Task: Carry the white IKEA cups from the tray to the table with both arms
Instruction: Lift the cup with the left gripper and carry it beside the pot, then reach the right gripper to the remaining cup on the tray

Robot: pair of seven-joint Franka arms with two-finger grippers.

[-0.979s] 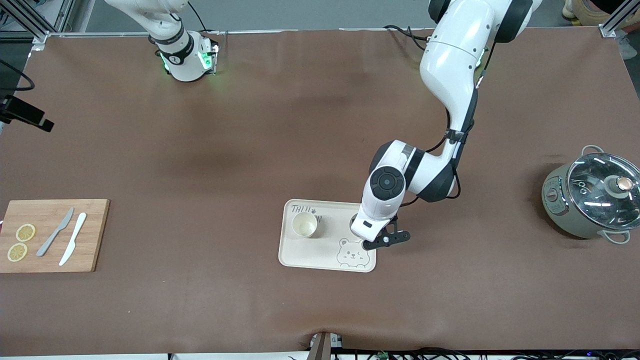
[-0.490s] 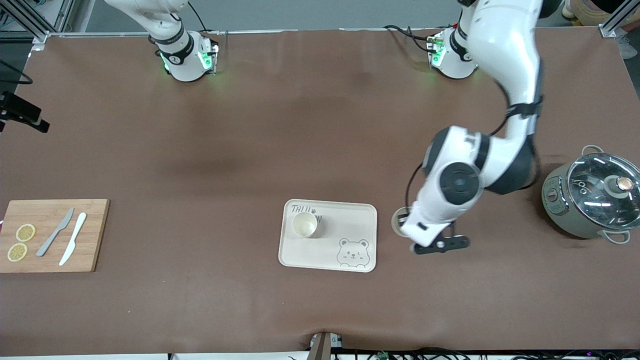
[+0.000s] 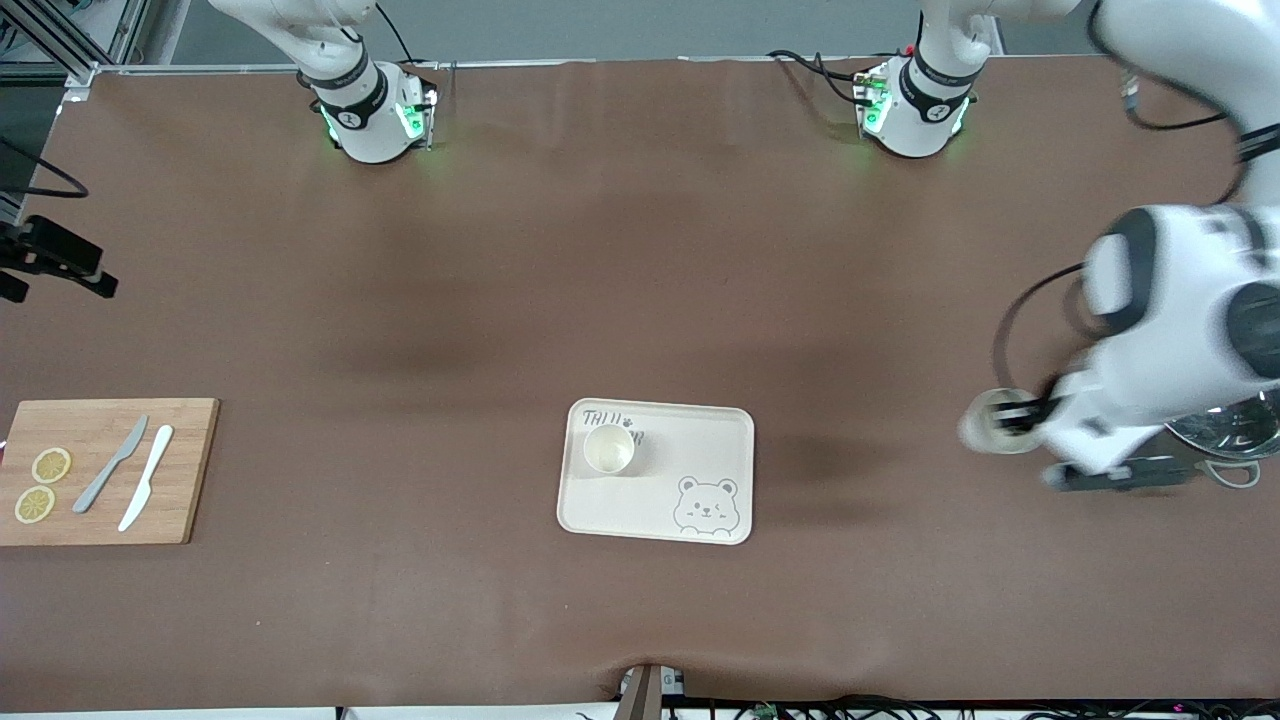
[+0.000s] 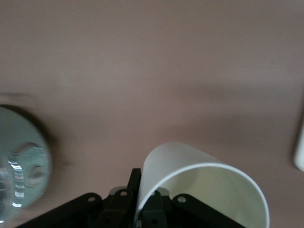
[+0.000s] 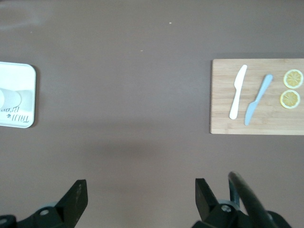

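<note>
Front view shows "THIII" printed on the bear tray (image 3: 700, 440). Left claw (image 3: 1020, 418) pinches a white cup (image 3: 990, 432) above the table (image 3: 500, 300); right claw (image 5: 137, 202) hangs spread.

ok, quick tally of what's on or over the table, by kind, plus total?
White cups: 2, one on the tray, one in the left gripper
Tray: 1
Cutting board: 1
Knives: 2, grey and white
Lemon slices: 2
Cooker pot: 1
Total: 9

Brown table (image 3: 500, 250): bear tray (image 3: 700, 440), cutting board (image 3: 190, 470), cooker pot (image 3: 1235, 440)
</note>
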